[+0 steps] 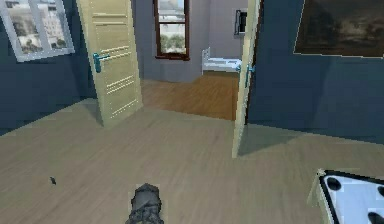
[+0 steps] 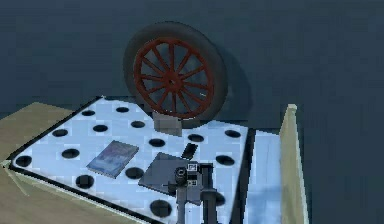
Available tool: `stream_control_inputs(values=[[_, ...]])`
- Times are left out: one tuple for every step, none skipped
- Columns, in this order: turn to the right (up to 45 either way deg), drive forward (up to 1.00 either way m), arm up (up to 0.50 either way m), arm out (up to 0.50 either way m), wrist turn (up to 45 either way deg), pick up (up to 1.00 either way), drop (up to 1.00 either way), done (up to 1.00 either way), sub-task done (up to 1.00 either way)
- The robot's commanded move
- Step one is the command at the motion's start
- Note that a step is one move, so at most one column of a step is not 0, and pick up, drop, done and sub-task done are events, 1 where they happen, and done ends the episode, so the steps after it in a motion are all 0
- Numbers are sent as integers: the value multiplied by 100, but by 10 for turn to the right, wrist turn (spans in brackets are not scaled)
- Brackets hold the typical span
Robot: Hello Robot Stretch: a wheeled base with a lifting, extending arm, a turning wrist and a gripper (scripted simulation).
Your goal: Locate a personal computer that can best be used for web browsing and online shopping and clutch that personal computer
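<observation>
Arm side view: a bed (image 2: 130,130) with a white cover and black dots filled the lower half of the frame. A wooden board (image 2: 291,160) stood along its right edge. Behind it, at upper centre, 1 wheel (image 2: 172,75) with red spokes and a dark tyre stood upright against a dark blue wall (image 2: 60,50).

3 flat items lay on the cover:
1. A light grey slab (image 2: 112,157), left of centre.
2. A dark grey slab (image 2: 160,172), just right of item 1 and apart from it.
3. A small dark bar (image 2: 188,150), just above item 2.

Either slab may have been the personal computer; shape and colour did not settle which.

The arm (image 2: 208,200) rose from the bottom edge, right of centre. The gripper (image 2: 181,182) sat at the right edge of the dark grey slab. Contact could not be told. The setting of the fingers could not be told, nor whether the gripper held anything.

Forward view: 2 cream doors, a left door (image 1: 112,60) and a right door (image 1: 246,80), stood swung wide at a doorway. Beyond it were a wooden floor, a window (image 1: 171,28) and a second bed (image 1: 220,63). A dark painting (image 1: 338,27) hung at upper right and a white-framed window was (image 1: 38,27) at upper left. A grey lump (image 1: 146,205) lay on the floor at bottom centre. A corner of the dotted cover showed at lower right.
</observation>
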Motion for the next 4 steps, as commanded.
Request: stream_control_inputs(values=[[0,0,0,0,450,0,0,0,0],[0,0,0,0,450,0,0,0,0],[0,0,0,0,450,0,0,0,0],[0,0,0,0,450,0,0,0,0]])
